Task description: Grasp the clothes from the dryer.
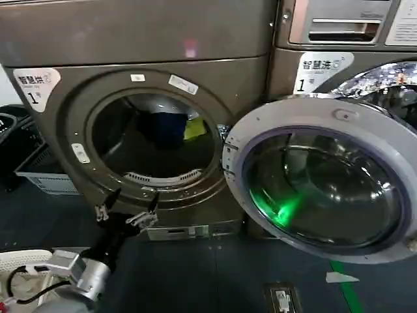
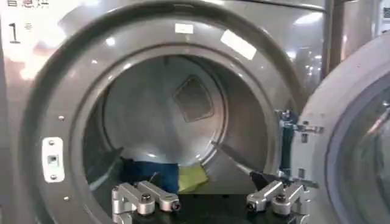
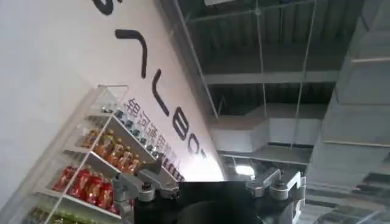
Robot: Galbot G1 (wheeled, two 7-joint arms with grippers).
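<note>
Left hand (image 1: 127, 208) sits just below dryer (image 1: 153, 140) opening, fingers spread wide, nothing held. Clothes (image 2: 149, 173), blue piece with yellow-green one beside it, lie at drum bottom, toward back. Tip imo: go in straight over lower rim, keep clear of open door (image 1: 322, 179), reach deep, close on blue bundle. Right hand (image 3: 210, 189) parked, aimed at ceiling, fingers apart, empty.

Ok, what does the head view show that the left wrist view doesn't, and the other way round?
Only the head view shows the laundry basket left of the dryer and the whole open door. Only the left wrist view shows the drum's back wall. Both show the open left end effector below the drum opening, plus blue clothes and a yellow-green piece inside.
</note>
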